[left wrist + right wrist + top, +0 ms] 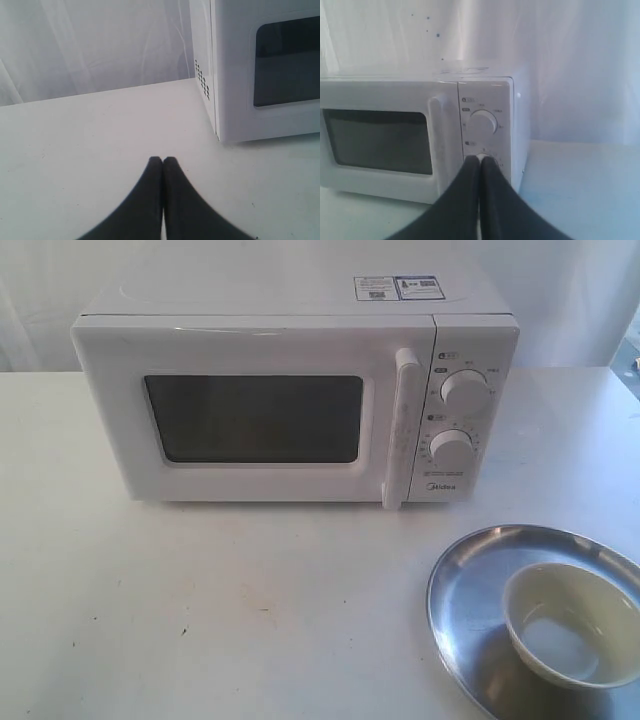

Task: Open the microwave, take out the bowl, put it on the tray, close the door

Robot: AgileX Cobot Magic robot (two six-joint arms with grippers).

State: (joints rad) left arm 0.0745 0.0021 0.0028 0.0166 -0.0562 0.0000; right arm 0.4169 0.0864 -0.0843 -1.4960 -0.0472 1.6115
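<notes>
The brand "Midea" is printed on the microwave [300,405] control panel, just below the lower knob [452,447]. Two stickers [397,287] are stuck on the microwave's top (their print cannot be read).

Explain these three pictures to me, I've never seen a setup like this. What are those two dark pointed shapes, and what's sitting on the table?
This is a robot with two arms, each ending in a gripper, a two-fingered pincer. One picture comes from a camera off the arms, looking at the whole scene. The other two come from cameras on the wrists, so each looks along its own gripper.

The dark pointed shapes are those pincers: the left gripper and the right gripper. Both are shut with fingers pressed together, holding nothing.

On the white table stands a white microwave with its door closed. In front of it, toward the right, lies a shiny metal tray, and a small cream bowl sits on it. Neither arm shows in the wide picture.
</notes>
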